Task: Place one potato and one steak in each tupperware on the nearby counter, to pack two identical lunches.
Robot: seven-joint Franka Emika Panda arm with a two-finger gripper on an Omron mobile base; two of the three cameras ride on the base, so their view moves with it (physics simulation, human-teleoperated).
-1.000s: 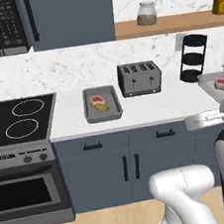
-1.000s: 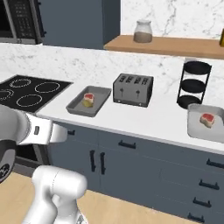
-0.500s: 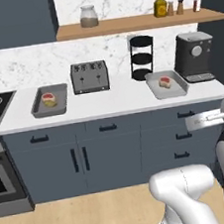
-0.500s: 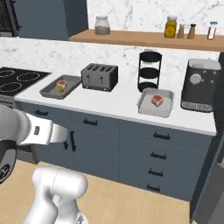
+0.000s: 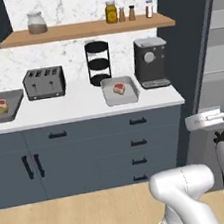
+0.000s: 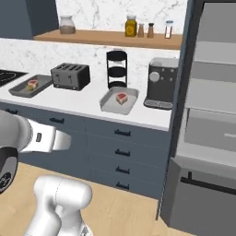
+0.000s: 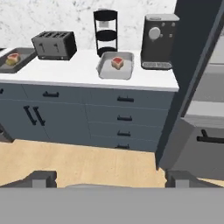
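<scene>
The white counter (image 5: 78, 108) runs over blue-grey drawers. On it lie two grey tupperware trays. The left tupperware (image 5: 12, 99) (image 7: 25, 54) holds a red steak (image 5: 0, 103) with a yellowish potato (image 5: 2, 110) beside it. The right tupperware (image 5: 117, 99) (image 6: 110, 105) (image 7: 111, 73) holds a red steak (image 7: 117, 61) with nothing beside it. My gripper (image 7: 113, 181) is open, its fingertips (image 7: 41, 178) wide apart with nothing between them. It hangs over the wooden floor, well short of the counter.
A toaster (image 5: 43, 82), a black tiered rack (image 5: 98, 63) and a coffee machine (image 5: 150, 63) stand along the wall. A wooden shelf (image 5: 85, 29) with jars hangs above. An open fridge with empty-looking shelves stands on the right side.
The whole picture has slid left, so the base has driven right. The stove has nearly left the views; the coffee machine and fridge came in. Nothing on the counter moved.
</scene>
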